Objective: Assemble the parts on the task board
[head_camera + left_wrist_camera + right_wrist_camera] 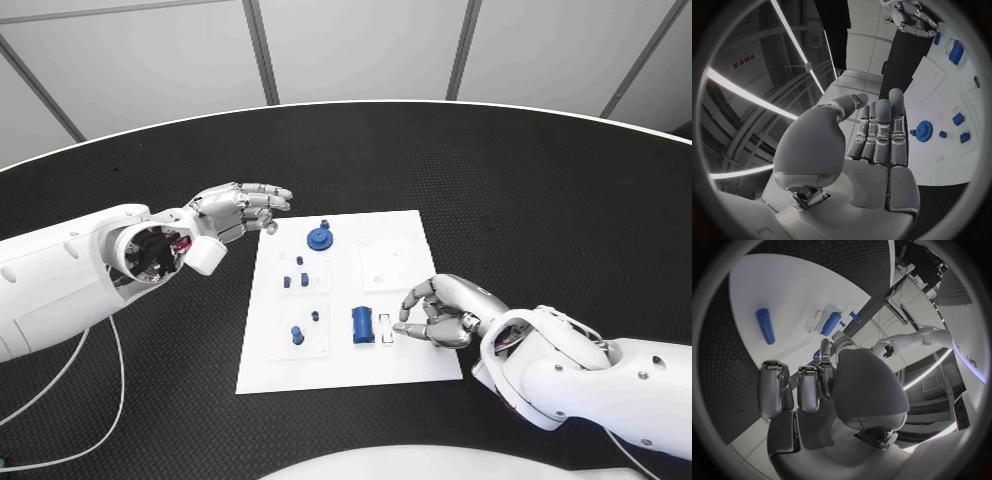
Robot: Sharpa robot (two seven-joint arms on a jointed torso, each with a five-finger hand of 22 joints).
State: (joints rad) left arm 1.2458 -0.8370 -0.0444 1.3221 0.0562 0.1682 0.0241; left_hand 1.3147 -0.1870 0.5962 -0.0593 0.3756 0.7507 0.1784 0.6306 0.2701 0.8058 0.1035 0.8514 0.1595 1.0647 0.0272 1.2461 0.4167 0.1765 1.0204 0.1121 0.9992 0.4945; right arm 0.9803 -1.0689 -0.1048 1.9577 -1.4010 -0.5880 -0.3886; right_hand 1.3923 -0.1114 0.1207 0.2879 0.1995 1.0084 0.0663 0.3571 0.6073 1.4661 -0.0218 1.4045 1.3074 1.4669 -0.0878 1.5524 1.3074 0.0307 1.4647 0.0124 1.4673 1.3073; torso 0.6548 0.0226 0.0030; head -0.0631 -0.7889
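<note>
So here's where I'm at: still early in the assembly, I reckon. Most of the small blue parts are sitting loose or half-seated on the task board point(378, 362), and nothing is in either of my hands right now.

My right hand point(444, 312) is moving near the board's 4 o'clock edge, fingers curled inward but not clamped on anything as far as I can see. The fingertips hover just beside the blue block point(362, 323), with a small pale slot between us. I can't tell whether a fingertip is actually touching the board. My guess is the blue peg just right of the slot is the next pick, so the move needs a careful pinch across its sides without nudging it.

My left hand point(240, 209) sits off the board's 10 o'clock corner, fingers bent loosely together, holding nothing. The wrist view confirms an empty palm. The blue gear point(319, 239) lies near it, up at the board's 11 o'clock, with a few tiny blue pegs point(302, 277) further down toward 8.
</note>
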